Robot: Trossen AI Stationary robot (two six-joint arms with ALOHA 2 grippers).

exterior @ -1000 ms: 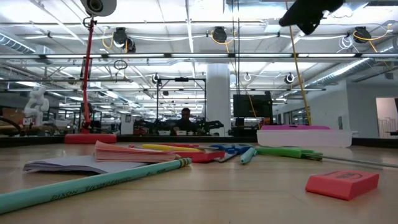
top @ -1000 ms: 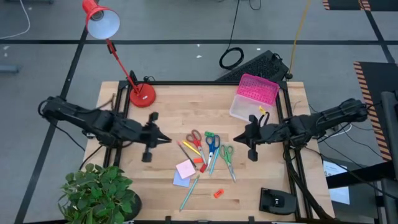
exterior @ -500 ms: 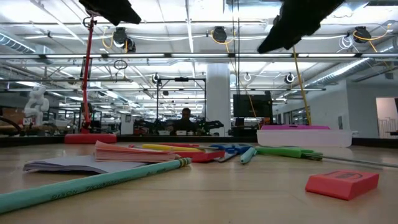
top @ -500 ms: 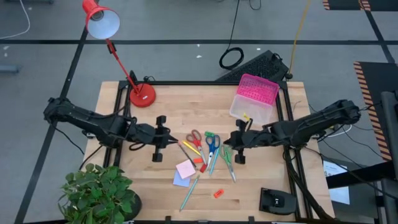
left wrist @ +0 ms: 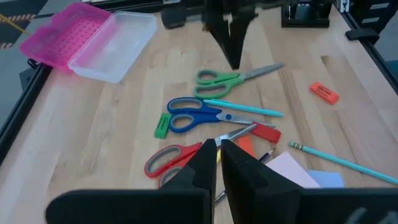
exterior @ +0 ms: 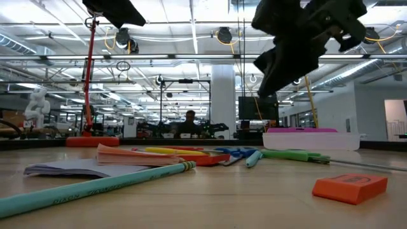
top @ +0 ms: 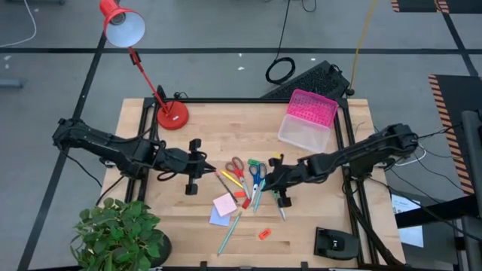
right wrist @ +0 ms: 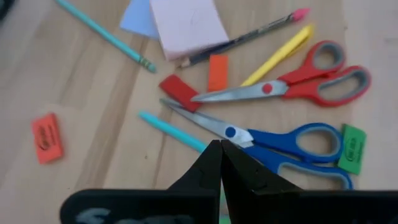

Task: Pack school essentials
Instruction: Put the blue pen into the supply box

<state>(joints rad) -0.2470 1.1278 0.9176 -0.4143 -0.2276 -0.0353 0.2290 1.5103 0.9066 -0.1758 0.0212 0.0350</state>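
The school essentials lie in a loose pile at mid-table: red scissors (top: 236,167), blue scissors (top: 257,175), green scissors (left wrist: 233,77), a pink sticky pad (top: 224,204) on a lavender one (top: 218,217), a teal pencil (top: 229,233), a green eraser (left wrist: 162,126) and an orange eraser (top: 264,234). My left gripper (top: 207,170) hovers shut just left of the red scissors. My right gripper (top: 269,178) hovers shut over the blue scissors (right wrist: 280,140) and partly hides the green pair. In the low view both grippers hang well above the tabletop.
A clear box with a pink lid (top: 307,119) stands open at the far right. A red desk lamp (top: 172,114) stands at the far left, a potted plant (top: 120,233) at the near left corner, and a black device (top: 335,242) at the near right edge.
My right gripper has moved from near the clear box toward the table's left and come down over the scissors pile. My left gripper has shifted a little toward the pile and lower, then held still. The stationery has not moved.
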